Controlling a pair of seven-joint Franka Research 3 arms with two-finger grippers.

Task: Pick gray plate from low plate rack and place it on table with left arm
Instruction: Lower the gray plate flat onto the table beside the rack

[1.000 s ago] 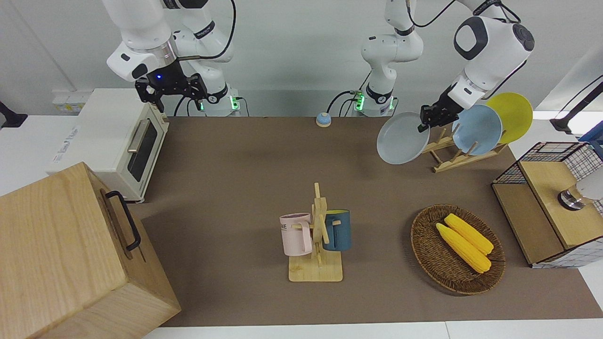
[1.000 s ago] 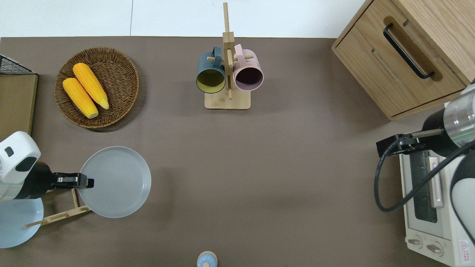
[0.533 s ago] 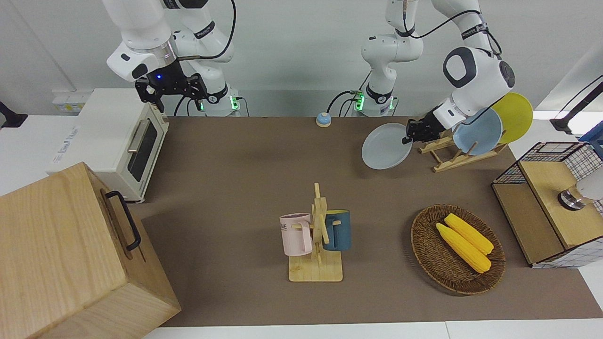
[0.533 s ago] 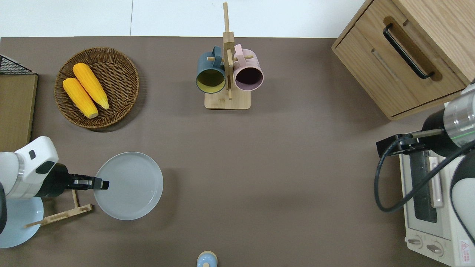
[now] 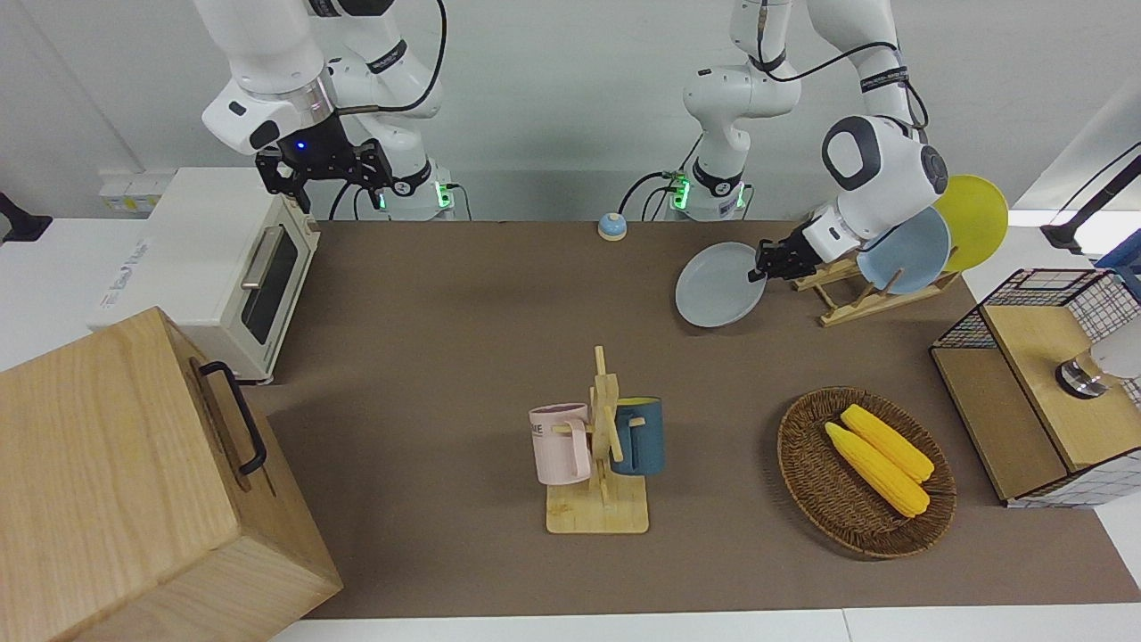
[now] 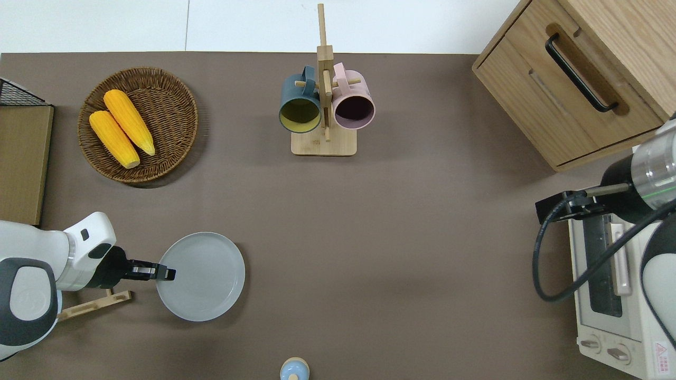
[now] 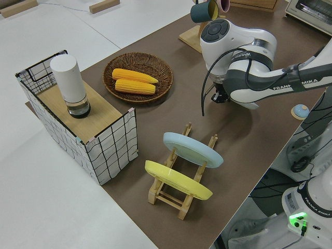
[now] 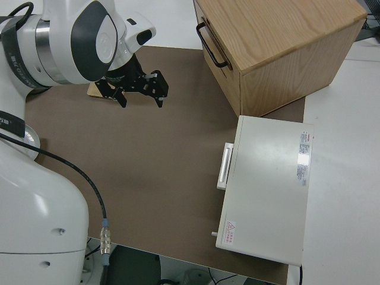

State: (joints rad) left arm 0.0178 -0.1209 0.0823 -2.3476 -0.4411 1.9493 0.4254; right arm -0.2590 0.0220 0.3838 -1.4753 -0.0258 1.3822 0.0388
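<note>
**Mia:** Where is the gray plate (image 6: 203,277)?

**Ben:** The left gripper (image 6: 168,274) is pinching it by the rim. The plate is held at a tilt, low over the table (image 6: 396,237), just beside the low plate rack (image 5: 847,299), toward the middle of the table. I cannot tell if it touches the table.

**Mia:** What is in the rack?

**Ben:** A light-blue plate (image 7: 193,149) and a yellow plate (image 7: 178,180), both leaning in the slots. The slot at the end near the gripper has no plate in it.

**Mia:** What about the other arm?

**Ben:** It is parked. The right gripper (image 8: 140,90) has its fingers spread apart and holds nothing.

**Mia:** What else is on the table?

**Ben:** A wicker basket (image 6: 174,153) with two corn cobs (image 6: 121,128) in it sits farther from the robots than the plate. A mug tree (image 6: 324,105) holds a dark blue mug (image 6: 299,108) and a pink mug (image 6: 354,105). A white toaster oven (image 5: 214,267) and a wooden cabinet (image 5: 125,481) are at the right arm's end.
</note>
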